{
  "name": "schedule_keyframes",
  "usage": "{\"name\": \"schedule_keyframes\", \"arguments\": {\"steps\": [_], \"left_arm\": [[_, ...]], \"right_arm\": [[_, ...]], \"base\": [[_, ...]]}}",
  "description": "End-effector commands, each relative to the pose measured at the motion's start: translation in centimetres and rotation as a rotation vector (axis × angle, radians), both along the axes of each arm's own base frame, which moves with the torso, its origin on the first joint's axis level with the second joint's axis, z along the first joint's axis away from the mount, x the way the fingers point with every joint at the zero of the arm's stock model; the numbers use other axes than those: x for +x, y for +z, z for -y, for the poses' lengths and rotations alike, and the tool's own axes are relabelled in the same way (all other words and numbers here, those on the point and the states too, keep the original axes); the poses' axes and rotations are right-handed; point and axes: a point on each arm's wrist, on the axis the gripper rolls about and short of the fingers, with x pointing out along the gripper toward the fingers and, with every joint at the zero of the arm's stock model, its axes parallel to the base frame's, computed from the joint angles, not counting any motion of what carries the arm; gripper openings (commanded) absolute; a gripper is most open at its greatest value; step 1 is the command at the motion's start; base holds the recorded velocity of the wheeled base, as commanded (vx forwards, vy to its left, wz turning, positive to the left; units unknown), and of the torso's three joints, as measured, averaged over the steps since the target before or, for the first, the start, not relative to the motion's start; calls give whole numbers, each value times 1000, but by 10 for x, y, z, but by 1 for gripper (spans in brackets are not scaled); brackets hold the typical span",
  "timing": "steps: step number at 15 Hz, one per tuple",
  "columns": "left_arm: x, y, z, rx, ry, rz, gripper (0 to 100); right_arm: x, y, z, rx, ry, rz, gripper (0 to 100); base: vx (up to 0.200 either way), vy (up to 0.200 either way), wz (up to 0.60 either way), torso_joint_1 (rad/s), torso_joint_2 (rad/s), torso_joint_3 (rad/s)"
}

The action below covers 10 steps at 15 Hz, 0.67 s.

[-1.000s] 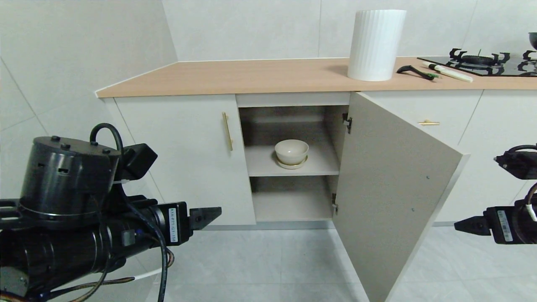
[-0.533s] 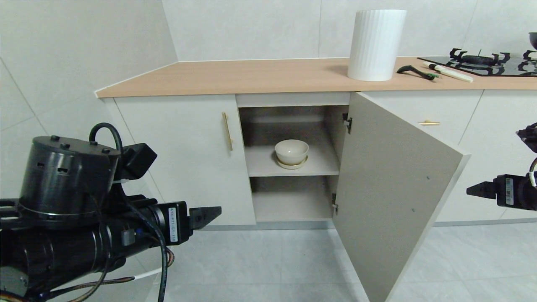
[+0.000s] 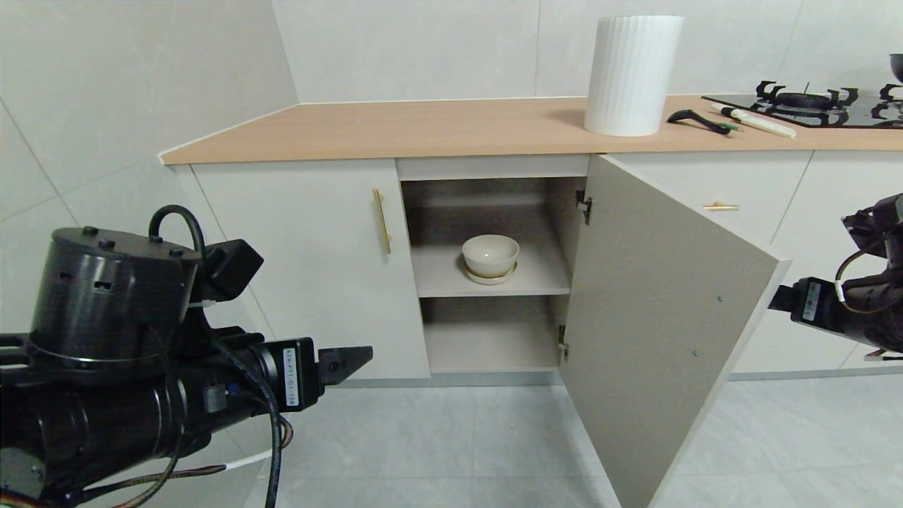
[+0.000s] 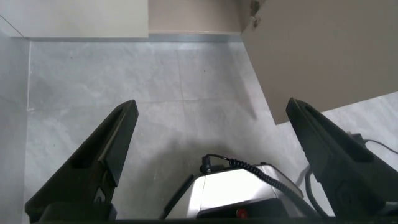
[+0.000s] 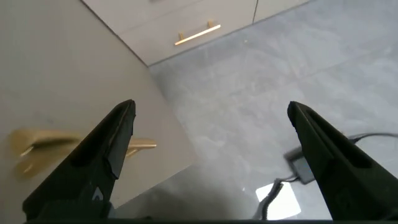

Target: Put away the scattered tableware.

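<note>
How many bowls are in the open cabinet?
1: the bowl sits on a small plate on the upper shelf. Others may be hidden behind the closed left door.

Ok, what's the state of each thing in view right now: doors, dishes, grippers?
right cabinet door: open, swung wide out
left cabinet door: shut
drawer: shut
bowl: upright, sitting on a plate on the upper shelf
white canister: upright on the countertop
left gripper: open, empty
right gripper: open, empty
</note>
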Motion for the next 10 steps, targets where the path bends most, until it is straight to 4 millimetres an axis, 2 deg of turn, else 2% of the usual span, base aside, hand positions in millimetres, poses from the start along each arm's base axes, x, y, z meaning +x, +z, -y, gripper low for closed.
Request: {"name": "schedule_keyframes", "arguments": {"steps": [1, 4, 10], "left_arm": [[0, 0, 0, 1, 0, 0, 100], [0, 1, 0, -1, 0, 2, 100], [-1, 1, 0, -4, 1, 5, 100]], "right_arm": [[6, -9, -7, 13, 15, -31, 100], [5, -11, -17, 30, 39, -34, 100], [-1, -15, -56, 111, 116, -38, 100]], "base": [[0, 0, 0, 0, 0, 0], [0, 0, 0, 0, 0, 0], [0, 0, 0, 0, 0, 0]]}}
